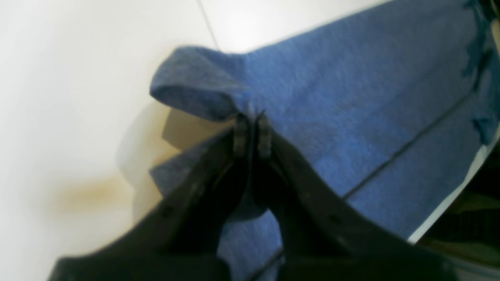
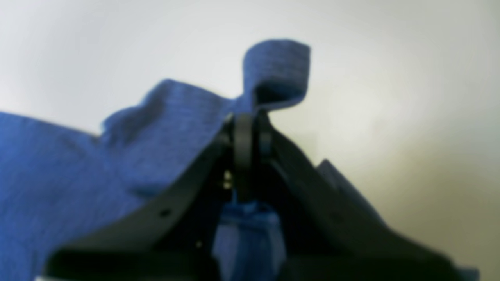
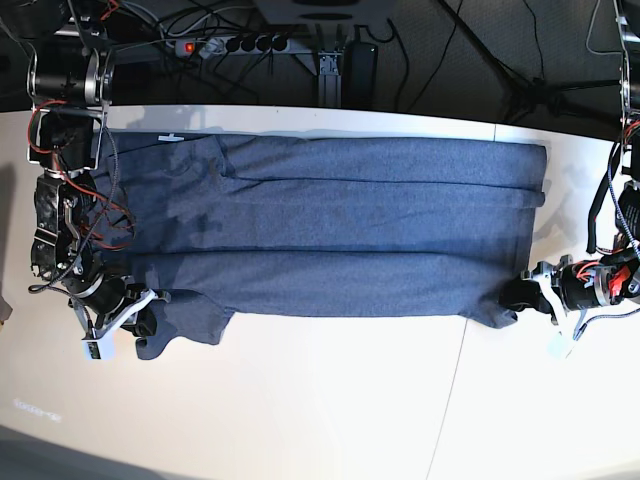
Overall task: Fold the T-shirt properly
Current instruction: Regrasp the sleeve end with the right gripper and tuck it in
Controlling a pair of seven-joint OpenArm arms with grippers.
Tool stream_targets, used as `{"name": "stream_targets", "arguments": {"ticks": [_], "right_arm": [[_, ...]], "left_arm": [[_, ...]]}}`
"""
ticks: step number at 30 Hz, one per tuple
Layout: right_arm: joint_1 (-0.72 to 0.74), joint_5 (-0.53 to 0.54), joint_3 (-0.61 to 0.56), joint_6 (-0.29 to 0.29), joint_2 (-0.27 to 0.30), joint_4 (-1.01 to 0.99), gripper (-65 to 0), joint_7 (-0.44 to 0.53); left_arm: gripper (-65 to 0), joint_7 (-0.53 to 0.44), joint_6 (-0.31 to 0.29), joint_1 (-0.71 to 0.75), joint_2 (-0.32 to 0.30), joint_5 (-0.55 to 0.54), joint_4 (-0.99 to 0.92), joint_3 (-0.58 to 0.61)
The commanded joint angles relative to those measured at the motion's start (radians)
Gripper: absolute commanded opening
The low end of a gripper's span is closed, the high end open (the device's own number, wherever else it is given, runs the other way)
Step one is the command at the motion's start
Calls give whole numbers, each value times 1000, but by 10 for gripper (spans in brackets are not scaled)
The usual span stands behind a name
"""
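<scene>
The blue-grey T-shirt (image 3: 330, 235) lies flat and lengthwise across the white table, plain side up, with long creases running its length. At its near left corner, my right gripper (image 3: 150, 322) is shut on a pinch of the T-shirt (image 2: 164, 125); a fold of cloth curls up above the closed gripper (image 2: 250, 117). At the near right corner, my left gripper (image 3: 515, 295) is shut on the T-shirt's edge (image 1: 351, 97), and a lifted flap bulges just past the closed gripper (image 1: 252, 117). Both grips sit well above the table.
The white table (image 3: 330, 410) has a seam running from its middle toward the near right. Behind its far edge lie a power strip (image 3: 235, 44), cables and tripod legs. The right arm's wired body (image 3: 65, 200) stands over the shirt's left end.
</scene>
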Motion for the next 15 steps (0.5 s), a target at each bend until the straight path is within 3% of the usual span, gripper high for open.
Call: {"name": "stream_targets", "arguments": {"ticks": [1, 7, 15], "right_arm": [[-2, 28, 4, 69, 33, 53, -650, 24], [-145, 130, 5, 69, 119, 243, -650, -6], [-294, 142, 6, 69, 189, 384, -650, -22]], "left_arm": [[-650, -10, -20, -5, -31, -20, 23, -8], [-650, 21, -20, 71, -90, -56, 96, -8], [-650, 42, -20, 92, -115, -75, 133, -8]]}}
